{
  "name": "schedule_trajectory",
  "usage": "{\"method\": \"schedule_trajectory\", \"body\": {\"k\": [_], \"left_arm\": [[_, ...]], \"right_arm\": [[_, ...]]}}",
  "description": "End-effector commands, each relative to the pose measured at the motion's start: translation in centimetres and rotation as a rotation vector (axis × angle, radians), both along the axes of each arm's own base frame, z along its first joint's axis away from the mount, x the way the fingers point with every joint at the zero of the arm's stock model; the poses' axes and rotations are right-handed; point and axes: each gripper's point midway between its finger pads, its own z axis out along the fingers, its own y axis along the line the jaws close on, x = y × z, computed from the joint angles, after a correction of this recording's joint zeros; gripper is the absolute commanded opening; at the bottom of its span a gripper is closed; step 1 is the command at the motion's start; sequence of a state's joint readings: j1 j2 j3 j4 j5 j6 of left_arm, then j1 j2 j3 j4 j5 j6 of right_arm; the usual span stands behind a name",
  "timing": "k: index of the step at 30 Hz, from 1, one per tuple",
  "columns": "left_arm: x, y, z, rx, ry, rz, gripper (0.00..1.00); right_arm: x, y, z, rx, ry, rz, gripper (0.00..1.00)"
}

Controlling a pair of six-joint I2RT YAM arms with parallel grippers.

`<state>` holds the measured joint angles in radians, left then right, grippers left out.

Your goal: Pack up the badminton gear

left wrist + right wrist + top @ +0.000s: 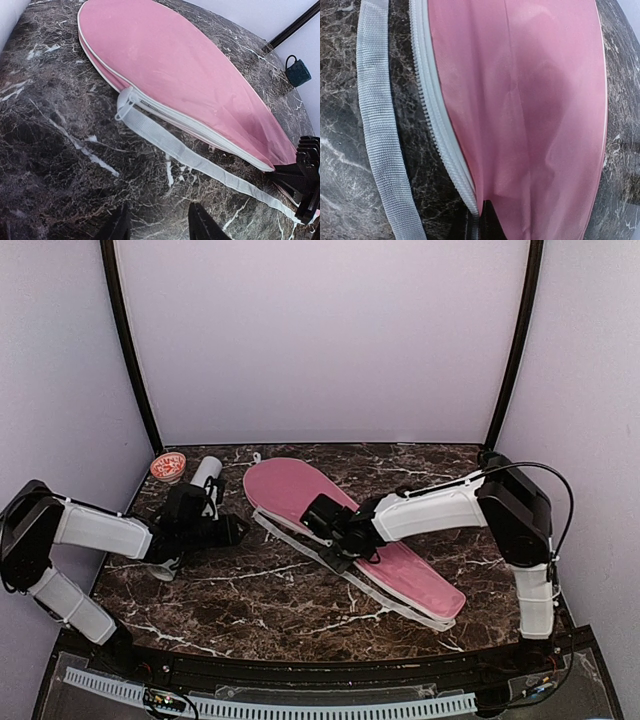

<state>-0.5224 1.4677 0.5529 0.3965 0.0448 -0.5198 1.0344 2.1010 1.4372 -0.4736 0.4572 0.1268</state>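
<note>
Flat on the dark marble table [260, 590], slanting across its middle: pink racket cover [300, 495] [190, 75] [530, 100], broad rounded end toward the far left, narrow end toward the near right. Plain pink panel facing up, smooth but for a few soft creases. Nothing of its contents on show. Along its near-left edge, white zip [150, 106] [437, 135], teeth unmeshed for the whole stretch seen from the right wrist. Just beside that edge, white webbing strap [390, 602] [190, 157] [377, 125], limp on the marble, looped on near the broad end and trailing down past the narrow end.

Right claw [340, 552] down on the zip edge about midway along the cover, fingers pressed together; impossible to tell whether any of the zip is pinched between them.

Left claw [157, 227] low over bare marble, left of the cover's broad end and apart from it, fingers moderately parted, only stone between them.

Behind the left arm, at the far-left corner, white cardboard tube [207, 476], inside hidden. Just left of it, small red-patterned round cap [168, 468]
</note>
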Motion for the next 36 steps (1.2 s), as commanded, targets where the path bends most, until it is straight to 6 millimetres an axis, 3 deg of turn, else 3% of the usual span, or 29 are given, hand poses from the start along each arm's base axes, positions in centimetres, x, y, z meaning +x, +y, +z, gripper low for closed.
{"method": "schedule_trajectory", "body": {"k": [1,5,18,28,36], "left_arm": [[1.3,-0.1,0.7,-0.010,-0.039,-0.001,0.41],[1.9,0.3,0.6,0.006,-0.059,0.007,0.40],[3.0,-0.7,0.8,0.087,-0.167,-0.096,0.27],[4.4,-2.6,-1.6,0.144,-0.133,-0.197,0.21],[5.1,-2.8,-3.2,0.195,-0.114,-0.223,0.21]], "right_arm": [[0.1,-0.6,3.0,0.058,-0.005,-0.020,0.00],[0.0,-0.7,4.6,0.106,-0.005,-0.011,0.00],[-0.8,-0.8,5.7,0.159,0.020,0.005,0.00],[-1.0,-0.5,6.3,0.180,0.033,0.012,0.00],[-1.2,-0.6,6.0,0.182,0.042,0.013,0.00]]}}
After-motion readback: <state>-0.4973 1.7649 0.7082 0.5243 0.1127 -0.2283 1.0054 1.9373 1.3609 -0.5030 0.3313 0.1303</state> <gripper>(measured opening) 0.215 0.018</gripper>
